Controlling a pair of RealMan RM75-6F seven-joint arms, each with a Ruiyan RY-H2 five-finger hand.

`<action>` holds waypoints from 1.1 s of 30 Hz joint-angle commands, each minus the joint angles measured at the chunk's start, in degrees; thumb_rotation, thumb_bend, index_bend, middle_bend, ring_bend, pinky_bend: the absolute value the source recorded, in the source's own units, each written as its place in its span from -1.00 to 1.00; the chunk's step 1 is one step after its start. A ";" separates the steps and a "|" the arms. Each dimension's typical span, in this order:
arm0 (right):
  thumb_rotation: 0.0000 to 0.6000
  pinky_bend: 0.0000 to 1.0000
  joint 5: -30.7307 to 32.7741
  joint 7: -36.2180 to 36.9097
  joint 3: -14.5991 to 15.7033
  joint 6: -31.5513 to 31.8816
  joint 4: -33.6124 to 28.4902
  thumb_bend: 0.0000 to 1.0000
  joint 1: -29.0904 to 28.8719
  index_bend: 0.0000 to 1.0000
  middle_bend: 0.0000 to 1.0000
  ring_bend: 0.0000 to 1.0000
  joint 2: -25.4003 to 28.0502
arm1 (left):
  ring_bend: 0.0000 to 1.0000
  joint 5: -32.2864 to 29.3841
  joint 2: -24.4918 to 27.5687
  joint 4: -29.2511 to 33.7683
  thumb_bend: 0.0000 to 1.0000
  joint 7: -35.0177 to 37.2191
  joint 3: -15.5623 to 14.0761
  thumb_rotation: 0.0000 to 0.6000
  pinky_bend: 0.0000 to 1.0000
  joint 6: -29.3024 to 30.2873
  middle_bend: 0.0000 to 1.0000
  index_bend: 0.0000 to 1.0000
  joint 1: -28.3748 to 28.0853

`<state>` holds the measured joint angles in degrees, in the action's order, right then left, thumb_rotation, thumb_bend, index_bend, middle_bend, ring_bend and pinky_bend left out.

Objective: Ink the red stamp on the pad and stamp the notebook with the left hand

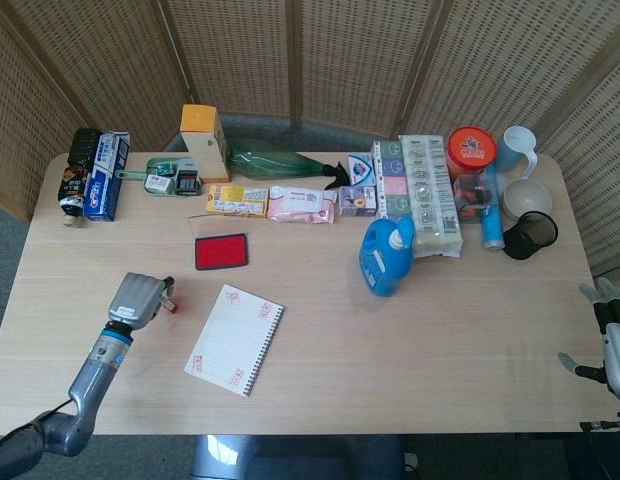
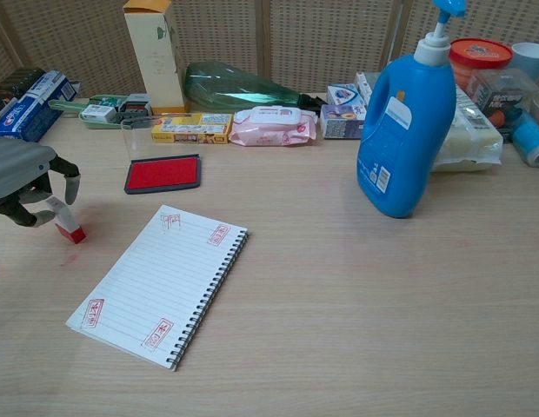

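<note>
Bare table (image 2: pixel 356 295) around notebook (image 2: pixel 161 285); clutter along far edge only.

Even, bright, diffuse light filled both views, with no harsh glare on the pale wooden worktop (image 1: pixel 390 340). Shadows were soft and short; the tall blue plastic detergent bottle (image 2: pixel 407 117) cast only a faint one at its base. Both views were sharp, with mild softening at the chest view's far left edge.
</note>
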<state>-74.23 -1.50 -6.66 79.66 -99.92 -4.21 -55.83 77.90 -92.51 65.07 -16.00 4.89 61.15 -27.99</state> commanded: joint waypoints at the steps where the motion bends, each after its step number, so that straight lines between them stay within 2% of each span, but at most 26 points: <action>1: 1.00 -1.00 -0.01 0.12 -0.01 -0.01 0.02 -1.00 0.00 -0.81 -0.99 -1.00 0.07 | 1.00 -0.09 -0.16 -0.23 -0.35 -0.25 -0.03 1.00 1.00 0.04 1.00 0.10 -0.08; 12: 1.00 -1.00 -0.04 0.21 0.06 -0.01 -0.07 -1.00 0.05 -0.81 -0.99 -1.00 0.24 | 1.00 -0.91 -0.25 -0.47 -0.32 -1.96 -0.28 1.00 1.00 -0.25 1.00 0.28 -0.27; 21: 1.00 -1.00 -0.17 0.43 0.13 -0.01 -0.23 -1.00 0.09 -0.81 -0.99 -1.00 0.37 | 1.00 -1.00 2.61 3.47 -0.31 -3.52 1.04 1.00 1.00 0.25 1.00 0.29 -1.45; 27: 1.00 -1.00 0.37 0.54 0.02 -0.51 -0.07 -1.00 -0.09 -0.81 -0.99 -1.00 0.39 | 1.00 -1.75 6.51 7.19 -0.31 -9.92 2.83 1.00 1.00 -2.82 1.00 0.29 -5.20; 33: 1.00 -1.00 1.98 0.65 -0.40 -1.69 0.62 -1.00 -0.55 -0.81 -0.99 -1.00 0.21 | 1.00 -6.41 7.53 7.34 -0.32 -18.17 5.41 1.00 1.00 -9.37 1.00 0.29 -10.93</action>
<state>-72.44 -0.84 -6.97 78.14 -99.46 -4.66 -55.56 73.42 -85.36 72.51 -31.74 9.11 54.07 -36.76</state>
